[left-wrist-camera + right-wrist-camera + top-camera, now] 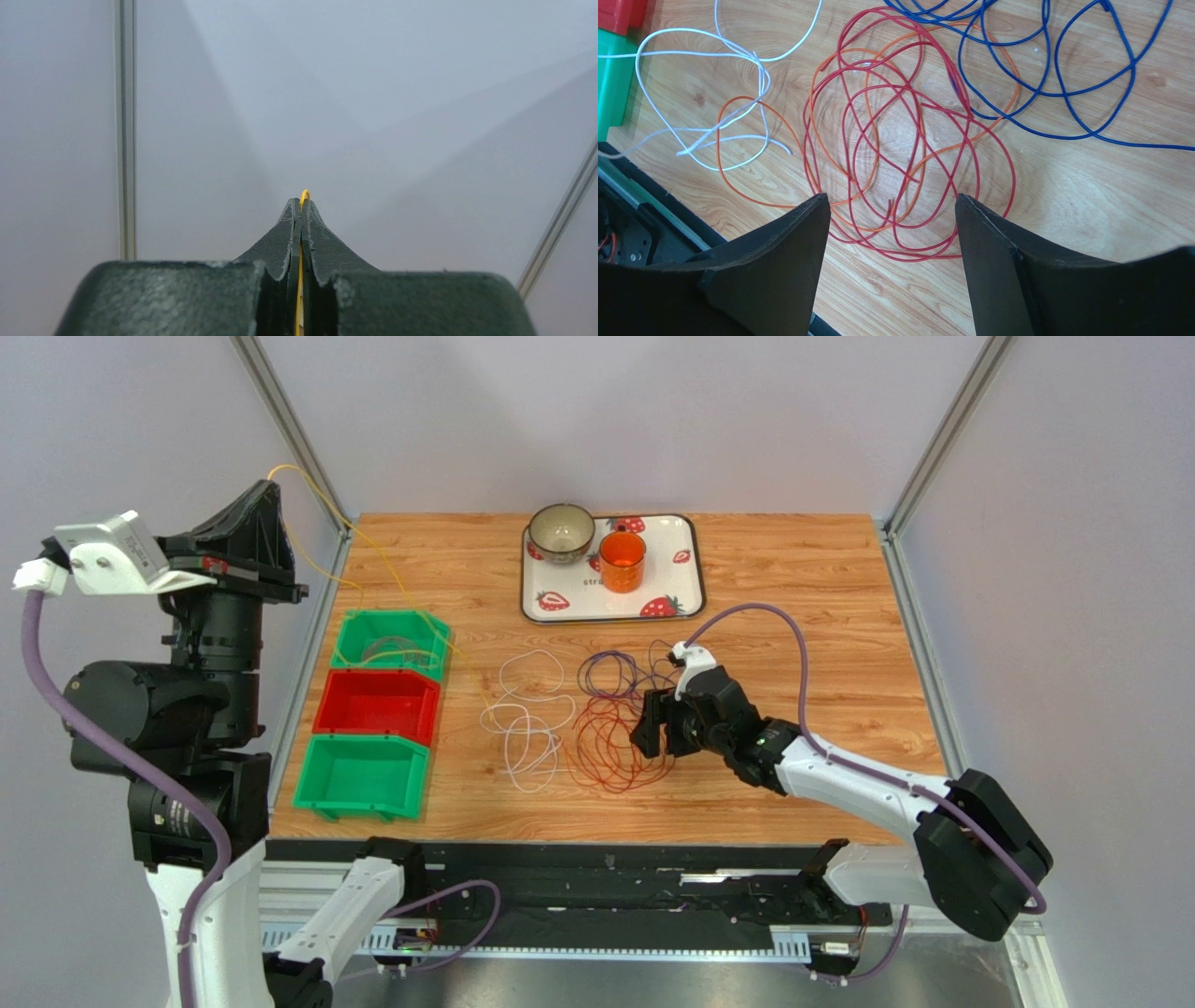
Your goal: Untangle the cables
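Left fingers (286, 234): you're clamped on thin yellow cable (303, 196), running down-right to green plastic bin (393, 641).
Right fingers (798, 245): wide over looped red cable (906, 133) on wooden tabletop (1088, 203).

Robot lab test cell. Plain grey panel walls (603, 420) close it on 3 sides, held by aluminium profile posts (292, 434). Wood-grain tabletop (828, 616) with 2 arms bolted to a black rail (631, 896) at the near edge: left arm (183, 700), right arm (870, 784). Props look staged: 3 plastic bins (376, 707) at left, strawberry-print tray (680, 581) at the far side, loose cables (617, 742) mid-table.
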Motion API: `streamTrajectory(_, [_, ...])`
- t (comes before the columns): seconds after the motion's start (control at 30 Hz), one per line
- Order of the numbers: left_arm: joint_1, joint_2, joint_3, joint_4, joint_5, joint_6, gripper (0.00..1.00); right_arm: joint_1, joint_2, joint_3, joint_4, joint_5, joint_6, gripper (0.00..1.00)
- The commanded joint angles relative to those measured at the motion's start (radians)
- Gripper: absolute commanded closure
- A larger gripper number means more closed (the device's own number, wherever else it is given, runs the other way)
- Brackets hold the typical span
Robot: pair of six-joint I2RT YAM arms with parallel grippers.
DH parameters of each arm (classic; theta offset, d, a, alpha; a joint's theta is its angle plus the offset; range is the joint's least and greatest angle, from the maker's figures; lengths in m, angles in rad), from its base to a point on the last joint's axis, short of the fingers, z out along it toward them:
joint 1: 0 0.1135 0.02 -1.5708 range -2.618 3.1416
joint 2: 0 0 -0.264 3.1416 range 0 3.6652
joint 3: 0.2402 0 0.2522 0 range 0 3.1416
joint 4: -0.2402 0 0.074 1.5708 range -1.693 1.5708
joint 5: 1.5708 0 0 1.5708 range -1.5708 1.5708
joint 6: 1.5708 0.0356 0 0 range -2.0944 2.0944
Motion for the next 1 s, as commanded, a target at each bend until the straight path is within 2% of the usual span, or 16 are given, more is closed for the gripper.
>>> streamTrajectory(0.0, [0.004, 0.022, 0.040, 0.043, 0.040, 0.013, 1.00, -0.001, -0.025, 0.020, 0.072, -0.108, -0.019, 0.30])
streamTrajectory(0.13, [0.004, 0.011, 0.003, 0.038, 0.058, 0.001, 1.00, -0.001, -0.024, 0.075, 0.122, -0.316, 0.042, 0.28])
streamTrajectory(0.17, [0.004, 0.001, -0.006, 0.038, 0.049, -0.001, 1.00, 0.000, -0.015, 0.089, 0.152, -0.426, 0.068, 0.27])
streamTrajectory(0.27, [0.004, -0.007, -0.029, 0.038, 0.051, -0.010, 1.00, 0.008, 0.056, 0.156, 0.285, -0.574, 0.159, 0.24])
streamTrajectory(0.33, [0.004, -0.007, -0.032, 0.029, 0.057, -0.013, 1.00, 0.017, 0.126, 0.211, 0.350, -0.605, 0.180, 0.23])
streamTrajectory(0.57, [0.004, -0.012, -0.032, 0.012, 0.057, -0.010, 1.00, 0.075, 0.381, 0.399, 0.377, -0.625, 0.215, 0.22])
streamTrajectory(0.77, [0.004, -0.012, -0.035, 0.004, 0.057, -0.007, 1.00, 0.129, 0.516, 0.518, 0.393, -0.614, 0.229, 0.25])
streamTrajectory(0.8, [0.004, -0.015, -0.037, 0.001, 0.057, -0.007, 1.00, 0.138, 0.545, 0.538, 0.377, -0.608, 0.223, 0.27])
streamTrajectory(0.9, [0.004, -0.009, -0.032, 0.001, 0.058, -0.002, 1.00, 0.171, 0.573, 0.581, 0.336, -0.584, 0.200, 0.50])
streamTrajectory(0.93, [0.004, -0.009, -0.032, 0.000, 0.060, -0.002, 1.00, 0.181, 0.571, 0.583, 0.333, -0.570, 0.196, 0.66])
streamTrajectory(0.97, [0.004, -0.009, -0.029, 0.000, 0.061, 0.001, 1.00, 0.187, 0.568, 0.586, 0.319, -0.565, 0.191, 0.76])
